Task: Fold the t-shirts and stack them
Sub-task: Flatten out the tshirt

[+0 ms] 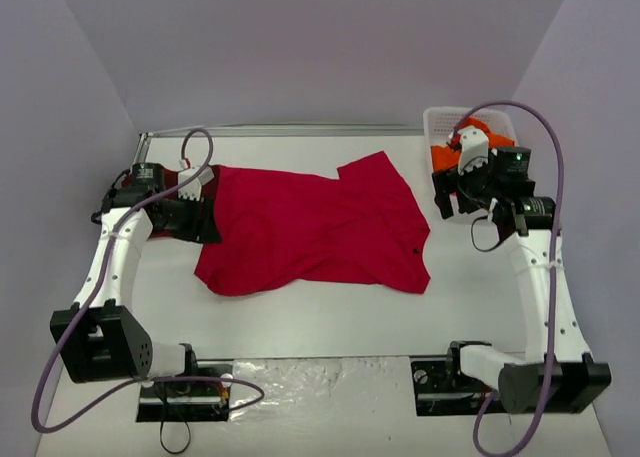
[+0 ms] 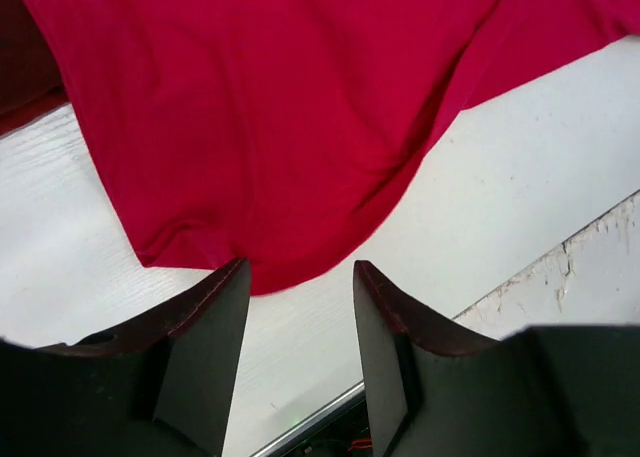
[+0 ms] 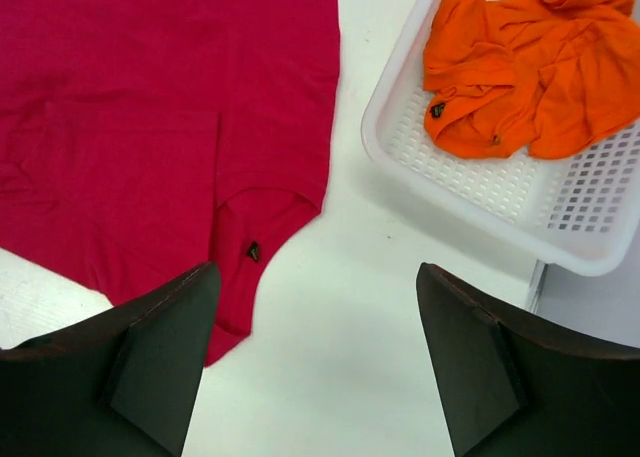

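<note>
Top external view: white table [image 1: 300, 317] carries the red t-shirt [image 1: 315, 232], spread out and creased. White lattice basket [image 1: 440, 122] at far right holds the crumpled orange t-shirt [image 3: 520, 67]. Left gripper [image 2: 300, 272]: jaws apart, at the red hem. Right gripper [image 3: 315, 269]: jaws wide, between shirt and basket, gripping nothing.

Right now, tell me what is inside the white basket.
A crumpled orange t-shirt lies in the white basket, with bare lattice beside it. Anything beneath the shirt is covered and cannot be seen.
</note>
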Tool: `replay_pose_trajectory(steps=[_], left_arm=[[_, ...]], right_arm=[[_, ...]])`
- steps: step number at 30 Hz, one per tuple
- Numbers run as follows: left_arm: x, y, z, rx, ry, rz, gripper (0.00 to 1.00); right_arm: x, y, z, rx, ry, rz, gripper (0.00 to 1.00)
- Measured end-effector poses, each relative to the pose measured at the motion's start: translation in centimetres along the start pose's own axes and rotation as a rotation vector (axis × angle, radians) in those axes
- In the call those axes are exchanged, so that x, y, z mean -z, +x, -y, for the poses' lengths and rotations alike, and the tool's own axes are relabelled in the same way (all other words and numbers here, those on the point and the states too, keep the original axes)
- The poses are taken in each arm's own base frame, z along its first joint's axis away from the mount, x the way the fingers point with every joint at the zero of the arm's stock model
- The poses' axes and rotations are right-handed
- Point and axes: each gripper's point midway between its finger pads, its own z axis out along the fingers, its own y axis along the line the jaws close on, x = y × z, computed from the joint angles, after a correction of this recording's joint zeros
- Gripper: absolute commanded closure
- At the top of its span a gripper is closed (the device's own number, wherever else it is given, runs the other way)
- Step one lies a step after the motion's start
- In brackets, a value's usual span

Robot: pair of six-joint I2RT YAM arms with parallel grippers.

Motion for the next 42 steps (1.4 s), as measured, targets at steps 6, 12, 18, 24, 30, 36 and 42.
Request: replay_pose_trajectory(steps=[6, 12, 18, 24, 30, 36, 42], left_arm=[[0.4, -3.5, 0.1, -0.050, 0.029, 0.032, 0.53], [-0.7, -4.9, 0.0, -0.066, 0.052, 0.029, 0.63], [-3.0, -3.5, -0.5, -0.035, 0.079, -0.044, 0.65], [-3.5, -2.5, -1.0, -0.023, 0.063, -0.069, 0.65], [-3.5, -2.5, -1.5, -0.028, 0.038, -0.069, 0.65], [-3.6, -2.0, -1.7, -0.032, 0.022, -0.067, 0.65], [-3.8, -1.8, -2.0, -0.031, 0.015, -0.070, 0.65]], right_arm=[[-5.0, -0.3, 1.0, -0.039, -0.046, -0.082, 0.36], [-9.9, 1.7, -1.6, -0.037, -0.193, -0.183, 0.48], [-14.3, 5.8, -9.2, 0.044, -0.445, -0.346, 0.57], [-16.9, 10.0, -13.8, 0.073, -0.605, -0.479, 0.61], [-19.9, 12.4, -13.9, 0.065, -0.631, -0.548, 0.62], [-21.4, 13.3, -13.9, 0.064, -0.639, -0.575, 0.61], [-22.3, 12.0, -13.3, 0.075, -0.618, -0.543, 0.61]])
